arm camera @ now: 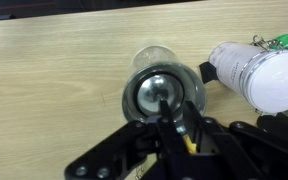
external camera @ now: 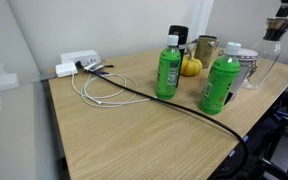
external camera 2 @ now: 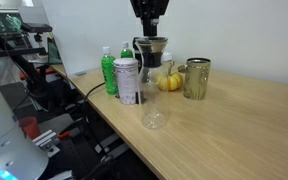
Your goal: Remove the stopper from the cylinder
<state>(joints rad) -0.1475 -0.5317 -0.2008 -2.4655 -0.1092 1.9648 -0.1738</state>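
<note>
Here the wooden worktop [external camera: 134, 130] carries everything. Two green bottles [external camera: 168, 68] [external camera: 221, 82] stand on it, well apart from a white power strip [external camera: 79, 62] and its looped cable [external camera: 104, 90]. The clear cylinder [external camera 2: 154, 108] stands upright near the worktop's edge, just beside a shiny metal canister [external camera 2: 127, 80]. The claw [external camera 2: 150, 36] comes straight down from above, its fingers still closing at the rim of the stopper [external camera 2: 151, 48]. The dark brown stopper is at the cylinder's mouth; whether it is seated in the neck or just clear cannot be told. In the wrist view it shows as a shiny silver disc inside a dark ring.
</note>
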